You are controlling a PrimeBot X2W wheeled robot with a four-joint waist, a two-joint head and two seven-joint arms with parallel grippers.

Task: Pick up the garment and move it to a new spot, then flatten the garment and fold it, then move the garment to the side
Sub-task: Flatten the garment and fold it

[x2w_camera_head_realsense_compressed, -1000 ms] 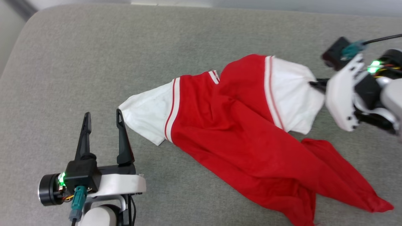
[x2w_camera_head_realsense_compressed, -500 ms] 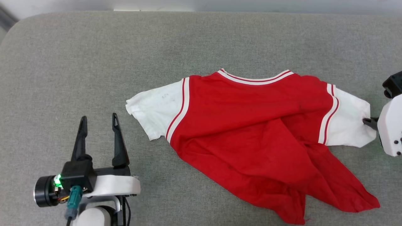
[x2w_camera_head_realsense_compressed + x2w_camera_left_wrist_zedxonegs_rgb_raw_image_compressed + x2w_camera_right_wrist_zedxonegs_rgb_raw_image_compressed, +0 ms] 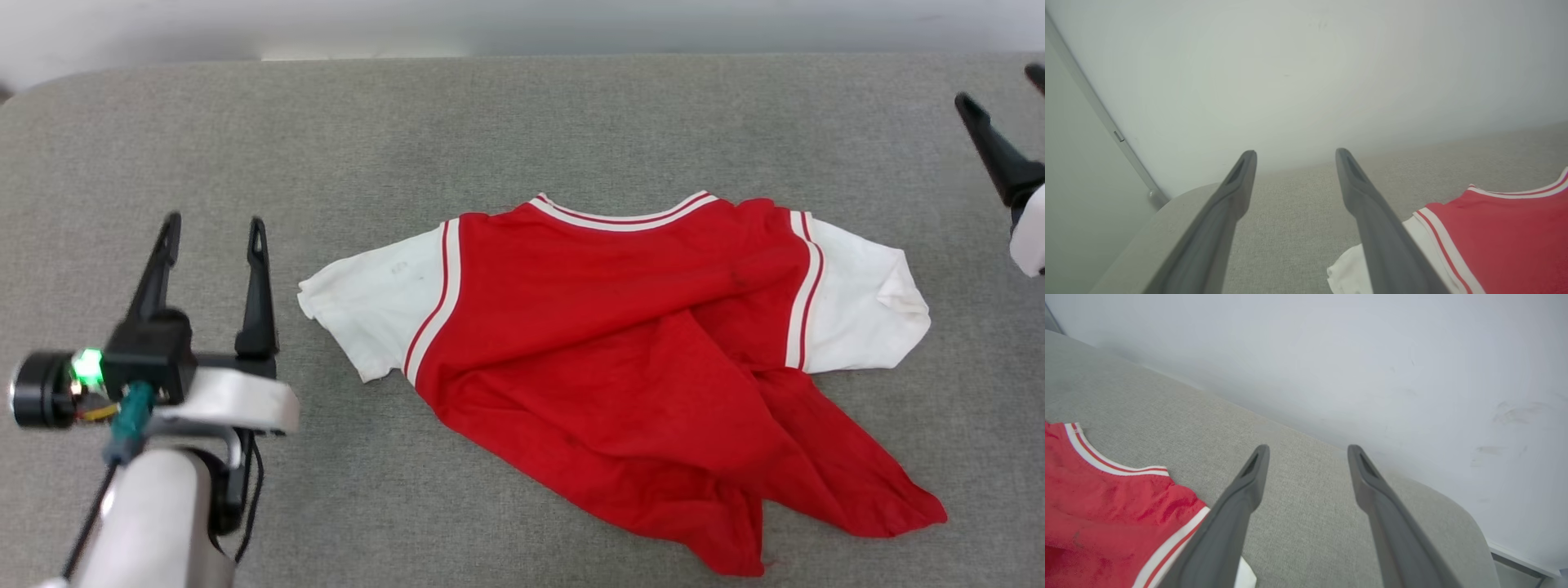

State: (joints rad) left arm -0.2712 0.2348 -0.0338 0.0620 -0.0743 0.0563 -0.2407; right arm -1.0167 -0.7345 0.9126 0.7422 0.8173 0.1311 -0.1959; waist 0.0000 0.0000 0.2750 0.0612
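Shirt (image 3: 620,343) lies on the grey cushion (image 3: 490,122) between my claws, sleeve to sleeve across me. My left claw (image 3: 214,224), open and empty, is nearer, just beside a white sleeve (image 3: 359,310); my right claw (image 3: 1002,86), open too, stands farther off. Head view reveals the twisted hem (image 3: 735,506); wrist views catch sleeve and trim (image 3: 1118,467).

garment (image 3: 620,343): soft matt knit cloth, creased. Cushion (image 3: 490,122): coarse grey woven fabric. Gripper fingers (image 3: 1233,204): matt dark plastic.
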